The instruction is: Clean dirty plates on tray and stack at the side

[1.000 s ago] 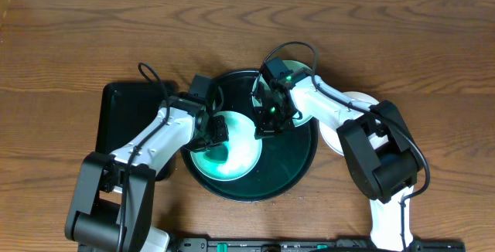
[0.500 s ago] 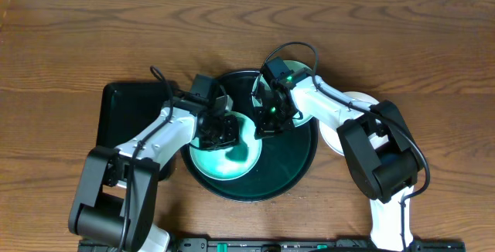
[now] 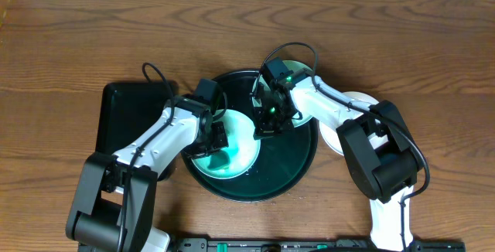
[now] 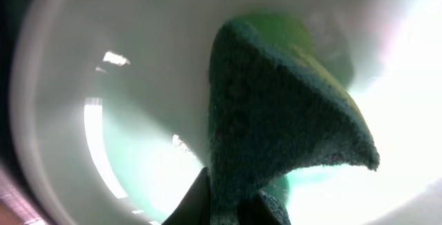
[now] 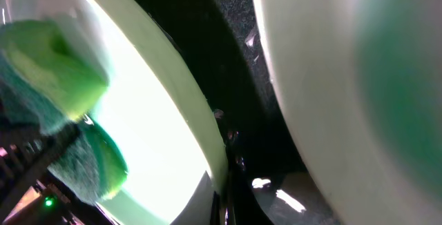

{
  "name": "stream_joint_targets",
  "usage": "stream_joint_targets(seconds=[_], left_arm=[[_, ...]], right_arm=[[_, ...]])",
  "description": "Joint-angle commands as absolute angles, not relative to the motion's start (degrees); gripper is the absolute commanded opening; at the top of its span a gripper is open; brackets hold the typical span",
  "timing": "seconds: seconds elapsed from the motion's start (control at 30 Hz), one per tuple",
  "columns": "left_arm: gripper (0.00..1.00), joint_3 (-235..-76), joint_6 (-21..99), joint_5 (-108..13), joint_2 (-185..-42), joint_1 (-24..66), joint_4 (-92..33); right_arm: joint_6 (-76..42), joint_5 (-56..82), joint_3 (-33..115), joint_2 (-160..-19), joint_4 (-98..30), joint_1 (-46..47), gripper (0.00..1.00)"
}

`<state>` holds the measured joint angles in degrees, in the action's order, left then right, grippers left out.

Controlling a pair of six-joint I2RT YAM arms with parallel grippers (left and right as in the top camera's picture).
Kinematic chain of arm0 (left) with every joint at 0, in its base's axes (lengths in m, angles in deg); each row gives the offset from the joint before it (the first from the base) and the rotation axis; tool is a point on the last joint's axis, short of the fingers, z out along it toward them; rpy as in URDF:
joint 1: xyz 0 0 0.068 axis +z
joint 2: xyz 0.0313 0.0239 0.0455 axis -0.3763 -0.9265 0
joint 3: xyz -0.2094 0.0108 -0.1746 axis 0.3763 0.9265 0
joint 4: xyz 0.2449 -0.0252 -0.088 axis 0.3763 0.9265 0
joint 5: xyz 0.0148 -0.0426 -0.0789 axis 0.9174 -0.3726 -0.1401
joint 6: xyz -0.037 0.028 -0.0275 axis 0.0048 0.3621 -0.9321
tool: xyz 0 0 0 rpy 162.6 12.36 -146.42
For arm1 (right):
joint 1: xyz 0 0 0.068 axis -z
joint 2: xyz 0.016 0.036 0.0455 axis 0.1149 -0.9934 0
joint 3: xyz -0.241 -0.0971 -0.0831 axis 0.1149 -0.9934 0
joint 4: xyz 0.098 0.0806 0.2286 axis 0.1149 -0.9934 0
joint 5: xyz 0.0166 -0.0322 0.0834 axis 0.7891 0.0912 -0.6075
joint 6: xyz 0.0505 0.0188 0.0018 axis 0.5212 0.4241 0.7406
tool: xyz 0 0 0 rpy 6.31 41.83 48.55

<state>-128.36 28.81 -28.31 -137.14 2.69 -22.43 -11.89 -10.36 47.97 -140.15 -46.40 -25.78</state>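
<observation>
The left claw [image 3: 217, 137] pinches a sponge [image 4: 276, 114], coarse dark scouring face outward with soft green foam behind, pressed onto the turquoise plate [image 3: 241, 158] directly beneath it. That plate is round, glossy and shallow-rimmed, and lies in the black tray [image 3: 298, 165]. The right claw [image 3: 268, 122], across the plate from the left claw, appears clamped on its rim, steadying it, so the left arm is the one placed to scrub. A white plate [image 3: 357, 99] rests on the bench [image 3: 387, 28] beyond the right claw, outside the tray.
</observation>
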Motion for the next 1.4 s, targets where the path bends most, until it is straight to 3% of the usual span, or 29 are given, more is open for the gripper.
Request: stream_joint_targets(seconds=[0.0,0.33,0.77,0.93,1.2,1.37], left_arm=[[0.07,-125.9,25.4,-9.8,-139.5,3.8,-21.5],[0.07,-126.2,30.0,-22.3,-139.4,3.8,-34.8],[0.07,-128.2,47.9,-48.0,-139.4,3.8,-34.9],[0.07,-128.2,47.3,-41.7,-139.4,4.2,-36.9],[0.07,-128.2,35.8,-8.1,-139.4,5.5,-36.5],[0.07,-128.2,33.6,-8.1,-139.4,5.1,-30.8]], right_arm=[[-11.1,-9.1,47.3,-141.0,-45.7,-25.6,0.01],[-11.1,-9.0,47.3,-141.0,-45.7,-25.6,0.01],[-11.1,-8.9,47.3,-141.0,-45.5,-25.6,0.01],[-11.1,-8.8,47.3,-141.0,-45.5,-25.6,0.01],[-11.1,-8.7,47.3,-141.0,-45.9,-25.6,0.01],[-11.1,-8.7,47.3,-141.0,-45.8,-25.5,0.01]])
